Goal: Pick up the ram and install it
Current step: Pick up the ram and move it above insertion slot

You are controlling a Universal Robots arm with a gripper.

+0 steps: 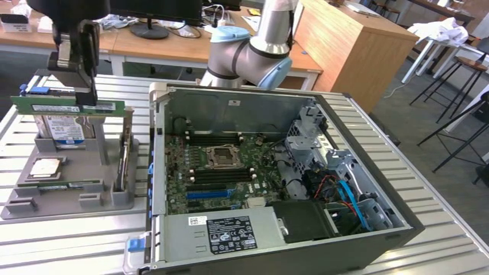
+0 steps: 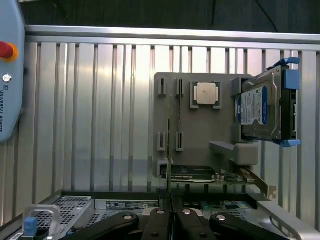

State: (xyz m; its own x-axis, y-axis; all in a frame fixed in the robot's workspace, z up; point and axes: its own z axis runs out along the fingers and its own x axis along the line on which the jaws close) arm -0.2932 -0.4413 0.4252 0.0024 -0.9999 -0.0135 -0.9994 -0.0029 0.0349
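Ribbed aluminium worktop (image 1: 68, 240) carries a grey parts holder (image 1: 91, 172) and, at its three o'clock in the exterior view, an open computer case (image 1: 290, 172), with office desks behind. The tool (image 1: 86, 102) hangs above the holder, at roughly ten o'clock from the case, clamped tight on the ram (image 1: 42, 107) — the green stick rides level on its long edge, clear of the holder and of the hard drive (image 1: 65, 130) beneath it. The likely trouble, I judge, is the narrow pinch: so thin a board could swivel or slip in it, and a tilted stick would snag the case wall or meet the dark memory slots (image 1: 217, 175) askew. The exterior view gives the stick's full length and the motherboard — the wrist view gives the tool (image 2: 171, 220) looking down, the ram (image 2: 171, 130) edge-on as a thin line, and the processor chip (image 2: 206, 93) seated in the holder.
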